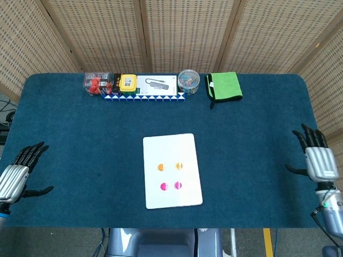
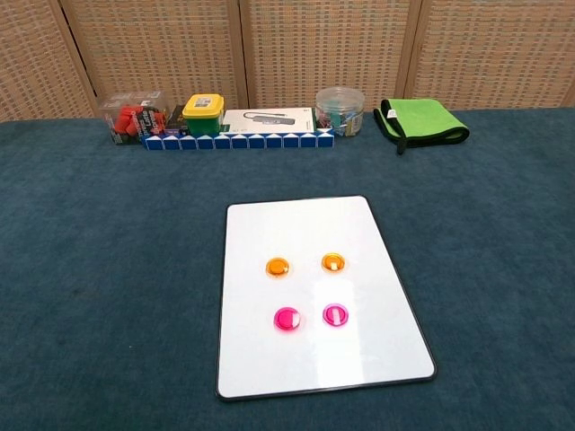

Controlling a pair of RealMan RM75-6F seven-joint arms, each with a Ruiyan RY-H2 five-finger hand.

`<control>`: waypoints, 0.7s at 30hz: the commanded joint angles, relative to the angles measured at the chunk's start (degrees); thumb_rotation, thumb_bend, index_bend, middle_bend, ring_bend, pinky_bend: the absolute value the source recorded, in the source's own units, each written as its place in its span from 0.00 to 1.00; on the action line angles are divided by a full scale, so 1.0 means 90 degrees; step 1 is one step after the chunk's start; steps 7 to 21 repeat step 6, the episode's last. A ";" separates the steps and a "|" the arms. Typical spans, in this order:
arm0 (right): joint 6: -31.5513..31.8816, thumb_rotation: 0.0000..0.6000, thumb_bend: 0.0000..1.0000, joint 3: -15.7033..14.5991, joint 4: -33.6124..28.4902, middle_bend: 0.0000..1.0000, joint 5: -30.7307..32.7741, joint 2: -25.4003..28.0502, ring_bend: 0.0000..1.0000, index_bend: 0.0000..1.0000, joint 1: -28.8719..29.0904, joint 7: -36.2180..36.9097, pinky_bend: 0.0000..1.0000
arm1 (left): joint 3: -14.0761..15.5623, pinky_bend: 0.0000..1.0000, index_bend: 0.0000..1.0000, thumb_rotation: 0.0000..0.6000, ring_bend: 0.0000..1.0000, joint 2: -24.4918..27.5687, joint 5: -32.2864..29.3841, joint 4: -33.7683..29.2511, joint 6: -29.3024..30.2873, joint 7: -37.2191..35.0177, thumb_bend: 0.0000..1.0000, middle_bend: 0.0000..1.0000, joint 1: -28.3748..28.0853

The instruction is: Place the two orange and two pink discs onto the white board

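The white board (image 1: 171, 147) (image 2: 305, 233) lies flat in the middle of the blue table. Two orange discs (image 1: 161, 167) (image 1: 179, 166) (image 2: 278, 267) (image 2: 333, 262) sit side by side on it. Two pink discs (image 1: 164, 186) (image 1: 177, 185) (image 2: 287, 318) (image 2: 335, 314) lie just in front of them, forming a square. My left hand (image 1: 15, 176) rests at the table's left edge, fingers spread, holding nothing. At the table's right edge my right hand (image 1: 316, 159) is also spread and empty. Neither hand appears in the chest view.
Along the far edge stand a clear box of red pieces (image 1: 96, 83), a yellow container (image 1: 127, 82), a white box (image 1: 159, 84), a round jar (image 1: 188, 80) and a folded green cloth (image 1: 224, 85). A blue-and-white strip (image 1: 144, 97) runs in front of them.
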 commanded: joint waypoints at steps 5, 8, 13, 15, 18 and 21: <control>0.0460 1.00 0.00 -0.0072 0.0351 0.00 0.0060 -0.0332 0.00 0.02 -0.0736 0.0447 0.00 | -0.0045 0.00 0.00 1.00 0.00 -0.0105 0.0055 0.0099 0.0214 0.0104 0.00 0.00 0.0067; 0.0487 1.00 0.00 -0.0060 0.0385 0.00 0.0031 -0.0366 0.00 0.02 -0.0777 0.0480 0.00 | -0.0048 0.00 0.00 1.00 0.00 -0.0119 0.0064 0.0116 0.0237 0.0112 0.00 0.00 0.0074; 0.0487 1.00 0.00 -0.0060 0.0385 0.00 0.0031 -0.0366 0.00 0.02 -0.0777 0.0480 0.00 | -0.0048 0.00 0.00 1.00 0.00 -0.0119 0.0064 0.0116 0.0237 0.0112 0.00 0.00 0.0074; 0.0487 1.00 0.00 -0.0060 0.0385 0.00 0.0031 -0.0366 0.00 0.02 -0.0777 0.0480 0.00 | -0.0048 0.00 0.00 1.00 0.00 -0.0119 0.0064 0.0116 0.0237 0.0112 0.00 0.00 0.0074; 0.0487 1.00 0.00 -0.0060 0.0385 0.00 0.0031 -0.0366 0.00 0.02 -0.0777 0.0480 0.00 | -0.0048 0.00 0.00 1.00 0.00 -0.0119 0.0064 0.0116 0.0237 0.0112 0.00 0.00 0.0074; 0.0487 1.00 0.00 -0.0060 0.0385 0.00 0.0031 -0.0366 0.00 0.02 -0.0777 0.0480 0.00 | -0.0048 0.00 0.00 1.00 0.00 -0.0119 0.0064 0.0116 0.0237 0.0112 0.00 0.00 0.0074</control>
